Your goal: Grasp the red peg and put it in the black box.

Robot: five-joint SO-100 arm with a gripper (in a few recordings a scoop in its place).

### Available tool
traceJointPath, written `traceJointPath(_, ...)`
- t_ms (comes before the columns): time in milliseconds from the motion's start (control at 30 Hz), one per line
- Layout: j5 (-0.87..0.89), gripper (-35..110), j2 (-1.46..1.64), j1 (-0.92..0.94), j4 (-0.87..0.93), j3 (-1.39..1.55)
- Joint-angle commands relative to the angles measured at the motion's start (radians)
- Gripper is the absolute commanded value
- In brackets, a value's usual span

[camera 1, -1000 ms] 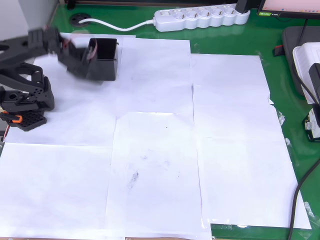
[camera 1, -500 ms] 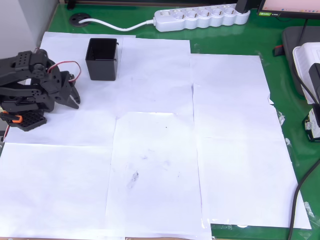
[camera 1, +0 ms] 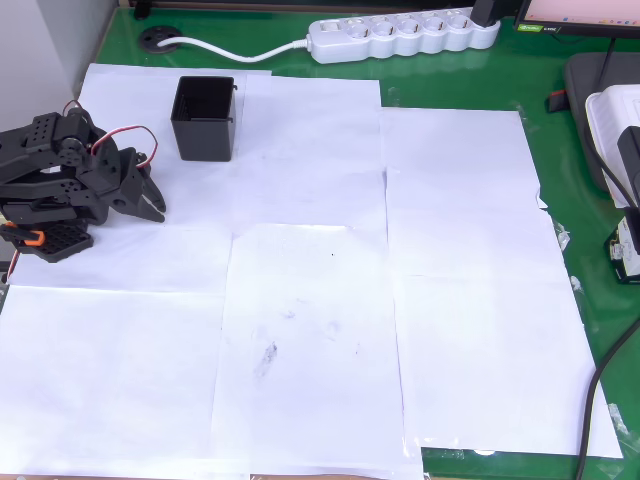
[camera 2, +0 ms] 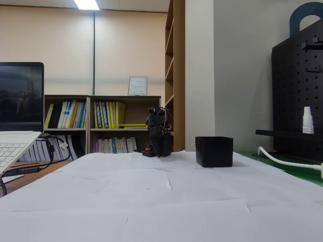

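Overhead: gripper (camera 1: 152, 203) is seen pulled back near the arm base, jaws look closed w/ nothing held. Black box (camera 1: 204, 117) is parked upright on white paper (camera 1: 320, 300), just beyond it; red peg can't be made out.

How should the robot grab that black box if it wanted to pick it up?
Pinch one upright wall of the black box from above, one finger inside and one outside. Its open top faces up, and the whole box looks about as wide as the gripper.
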Motion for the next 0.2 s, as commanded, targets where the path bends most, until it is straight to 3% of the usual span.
traceJointPath(0,-0.002,0,-0.02,-0.008,0.069,-0.005)
traceJointPath(167,-0.002,0,-0.02,-0.008,0.069,-0.005)
